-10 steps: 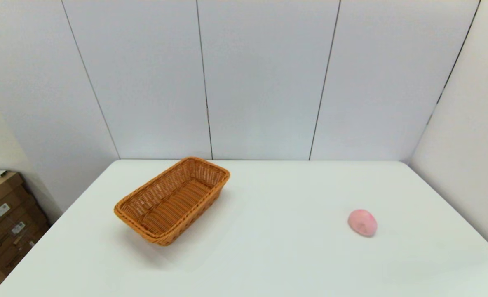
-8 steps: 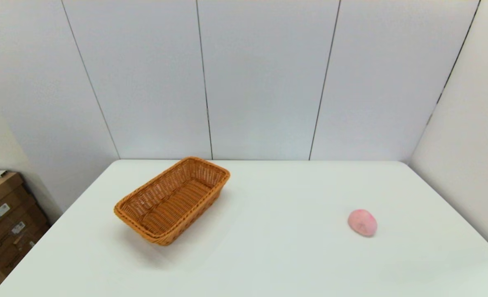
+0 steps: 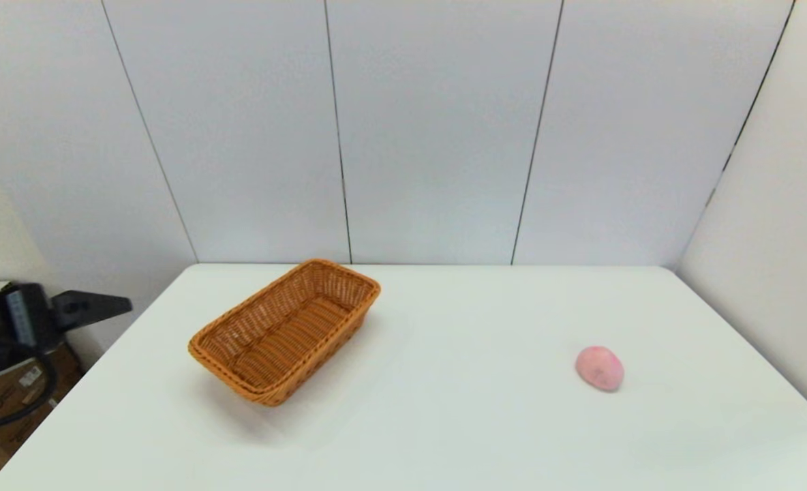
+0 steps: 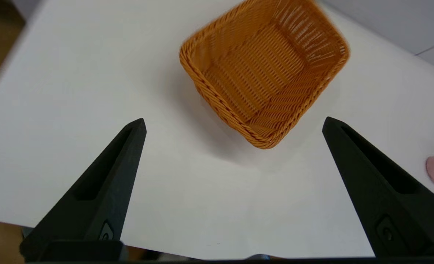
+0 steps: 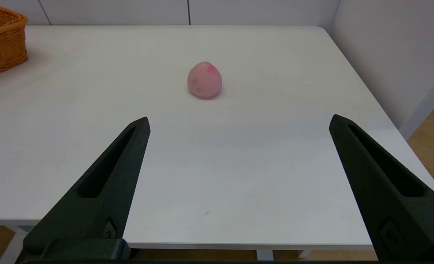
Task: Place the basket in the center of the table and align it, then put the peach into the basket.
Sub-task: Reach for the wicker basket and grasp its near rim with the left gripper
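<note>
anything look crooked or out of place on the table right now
The basket sits on the table's left half, turned diagonally to its edges. The peach lies alone on the right. Nothing looks spilled or damaged.

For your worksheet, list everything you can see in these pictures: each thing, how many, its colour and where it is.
basket: one, orange-brown, empty, on the table's left side, set at an angle.
peach: one, pink, on the table's right side, apart from the basket.
table: one, white, before grey wall panels.
cardboard boxes: several, brown, off the table's left edge.
left gripper: one, black, open, off the table's left edge, facing the basket.
right gripper: one, black, open, at the near edge, facing the peach.
</note>
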